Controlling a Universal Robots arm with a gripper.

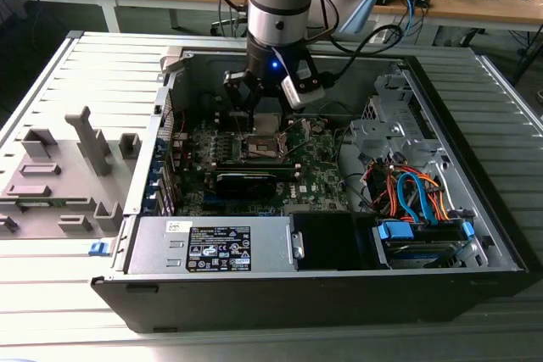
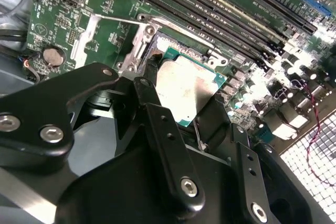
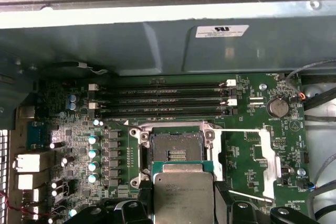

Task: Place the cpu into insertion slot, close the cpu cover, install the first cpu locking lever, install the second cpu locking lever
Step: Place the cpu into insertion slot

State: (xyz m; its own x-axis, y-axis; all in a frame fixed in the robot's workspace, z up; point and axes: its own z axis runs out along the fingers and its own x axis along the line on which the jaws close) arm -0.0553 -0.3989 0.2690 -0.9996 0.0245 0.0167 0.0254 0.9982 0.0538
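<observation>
The cpu is a flat silver-grey square held between my gripper's black fingers. It hangs just short of the insertion slot, whose dark square centre lies uncovered inside its silver border. In the second wrist view the cpu sits tilted over the slot's frame, pinched by the gripper. The cpu cover, a thin silver frame, lies folded open beside the slot, with a thin lever rod along its edge. In the exterior view the gripper hovers over the slot inside the open computer case.
Memory slots run along the far side of the socket. A long black card lies just in front of it, and the grey power supply beyond that. Orange and blue cables and a drive cage fill the exterior view's right. Grey fixtures stand outside the case.
</observation>
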